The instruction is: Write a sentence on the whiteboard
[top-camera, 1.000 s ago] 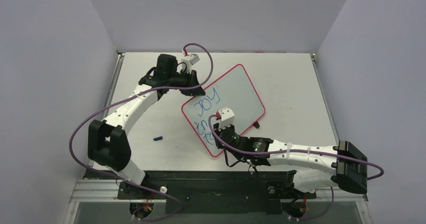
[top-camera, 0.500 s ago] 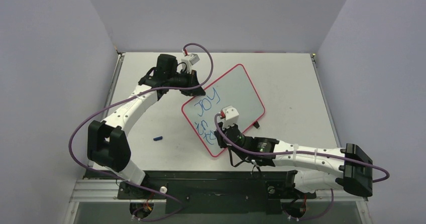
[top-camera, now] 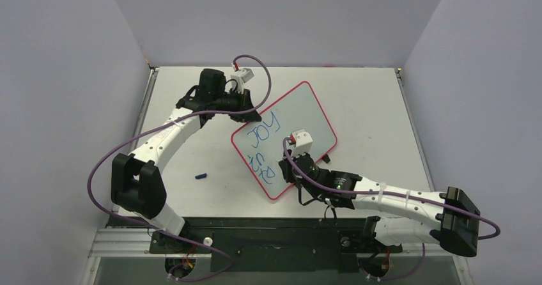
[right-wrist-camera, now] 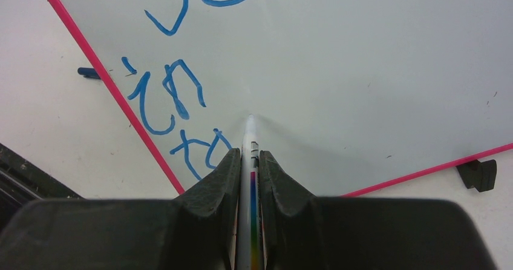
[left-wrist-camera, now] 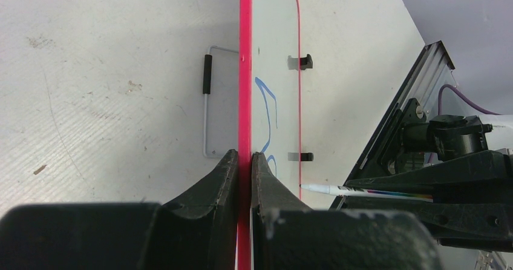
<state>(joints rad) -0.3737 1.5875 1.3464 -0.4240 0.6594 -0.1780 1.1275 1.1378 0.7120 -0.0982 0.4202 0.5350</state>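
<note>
The whiteboard [top-camera: 307, 112], glossy white with a thin red-pink frame, lies askew at mid-table. Blue writing [top-camera: 259, 131] fills its left part. My left gripper [top-camera: 255, 115] is shut on the board's upper-left frame edge [left-wrist-camera: 245, 70], one finger on each face [left-wrist-camera: 244, 155]. My right gripper [top-camera: 291, 165] is over the board's lower part, shut on a white marker [right-wrist-camera: 250, 137] with a rainbow stripe. The marker's tip rests at the white surface [right-wrist-camera: 363, 70], just right of the blue letters [right-wrist-camera: 175, 88]. The same marker [left-wrist-camera: 339, 190] shows in the left wrist view.
A small blue cap [top-camera: 201, 176] lies on the table left of the board, also in the right wrist view [right-wrist-camera: 89, 72]. A black foot [right-wrist-camera: 478, 174] juts from the board's lower-right edge. A wire stand [left-wrist-camera: 207, 100] sits behind the board.
My right gripper has moved right across the board's lower part with the marker, uncovering more blue letters at the lower left. The left arm and the board have stayed put.
</note>
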